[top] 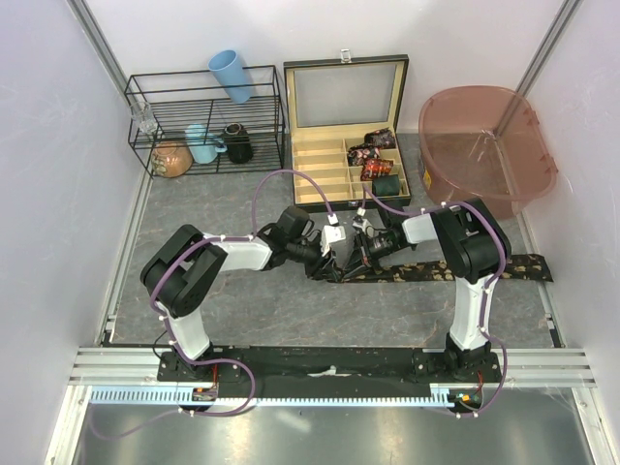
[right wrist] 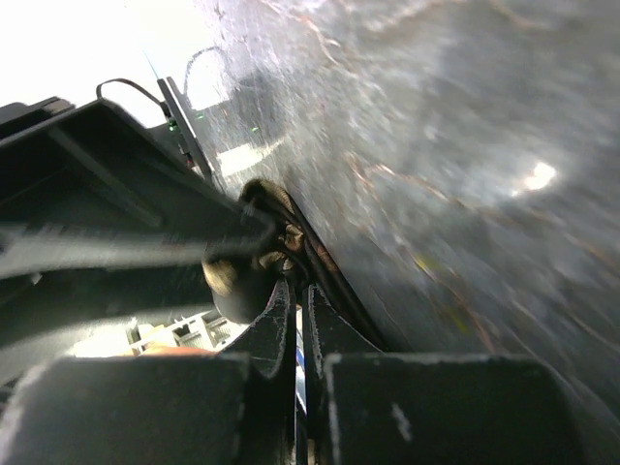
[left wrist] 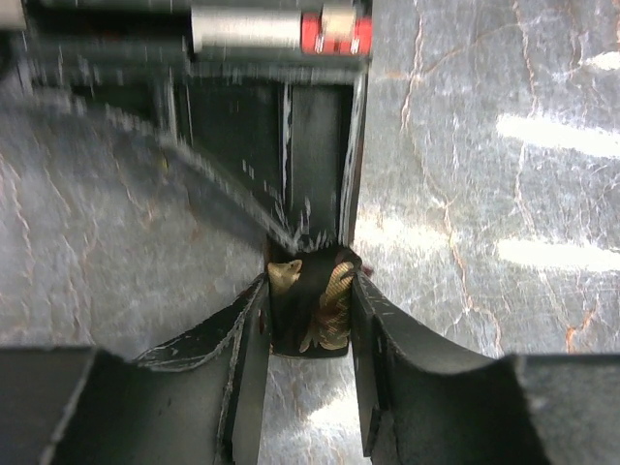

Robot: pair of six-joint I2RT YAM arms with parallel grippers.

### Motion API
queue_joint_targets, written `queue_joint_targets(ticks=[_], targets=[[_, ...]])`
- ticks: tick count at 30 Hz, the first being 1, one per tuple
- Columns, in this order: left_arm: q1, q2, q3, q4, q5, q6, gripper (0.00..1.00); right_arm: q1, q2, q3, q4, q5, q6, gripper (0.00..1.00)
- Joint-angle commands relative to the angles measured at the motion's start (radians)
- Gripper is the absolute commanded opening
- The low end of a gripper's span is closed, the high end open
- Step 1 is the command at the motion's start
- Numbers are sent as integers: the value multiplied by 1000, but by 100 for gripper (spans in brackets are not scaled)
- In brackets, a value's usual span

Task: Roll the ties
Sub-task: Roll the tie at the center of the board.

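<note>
Worktop [top: 242, 315] carries one tie [top: 465, 269] as a long strip across the middle right of the overhead frame, long axis left to right, its left end at centre where both arms meet. Left gripper [left wrist: 310, 291] clamps the tie's bunched end, plain only in its wrist view; right gripper [right wrist: 298, 291] shows fingers nearly together, but whether fabric sits between them I cannot tell.

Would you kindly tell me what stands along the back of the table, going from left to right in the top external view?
black wire rack → open wooden box → pink tub
</note>
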Motion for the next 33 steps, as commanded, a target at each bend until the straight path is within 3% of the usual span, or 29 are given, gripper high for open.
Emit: queue_joint_targets(ticks=[1, 8, 12, 16, 20, 33], targets=[[30, -12, -37, -35, -29, -69, 43, -45, 29, -49, 21, 276, -71, 0], [38, -32, -69, -18, 1, -23, 62, -49, 33, -49, 32, 270, -62, 0], [36, -13, -62, 22, 2, -38, 67, -51, 30, -51, 38, 270, -57, 0], [38, -3, -59, 52, 7, -43, 58, -49, 27, -54, 42, 272, -54, 0], [36, -29, -63, 85, 37, -50, 40, -51, 30, -49, 41, 272, -51, 0], [-10, 42, 29, 155, 47, -129, 43, -49, 30, -55, 59, 267, -31, 0]])
